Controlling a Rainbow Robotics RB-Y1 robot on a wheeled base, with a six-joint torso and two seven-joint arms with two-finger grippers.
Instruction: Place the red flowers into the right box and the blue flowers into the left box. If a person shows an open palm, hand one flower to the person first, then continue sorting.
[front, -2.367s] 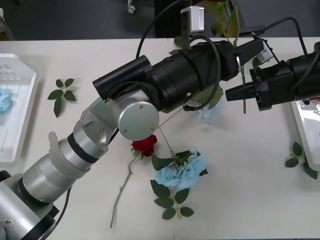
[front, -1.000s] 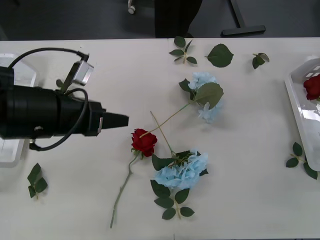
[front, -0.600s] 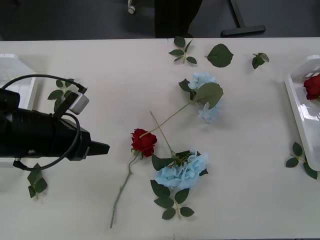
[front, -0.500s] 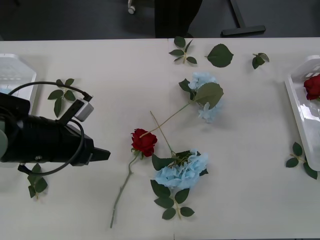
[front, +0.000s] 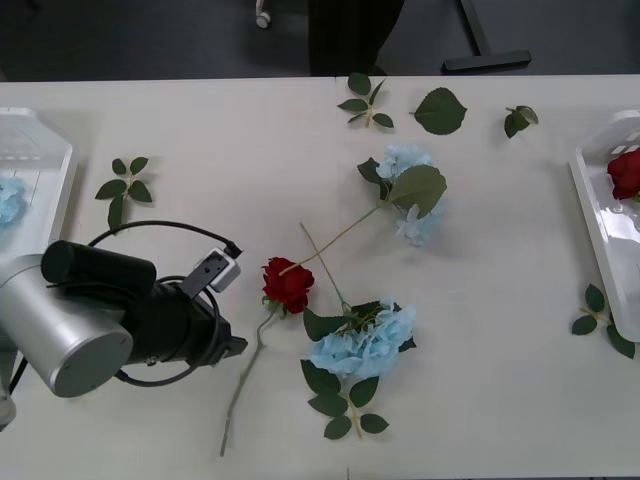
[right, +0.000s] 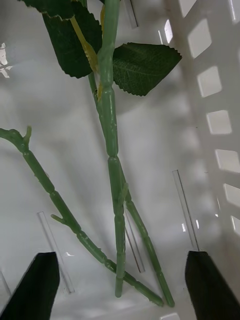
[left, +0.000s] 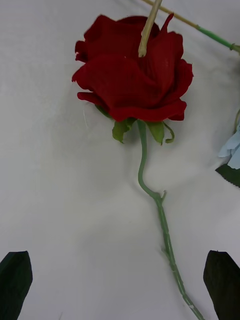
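Hovering low over the table, the left gripper has its fingers spread apart around the stem of a red rose, whose bloom lies at its 1 o'clock. Two blue hydrangeas sit at 3 and 1 o'clock beyond it. Over in the right box, the right gripper is open above green stems. Another hydrangea rests in the left box.

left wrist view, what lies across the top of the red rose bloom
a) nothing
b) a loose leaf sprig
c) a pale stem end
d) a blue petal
c: a pale stem end rests over the red rose, which lies between the open left hand fingers.
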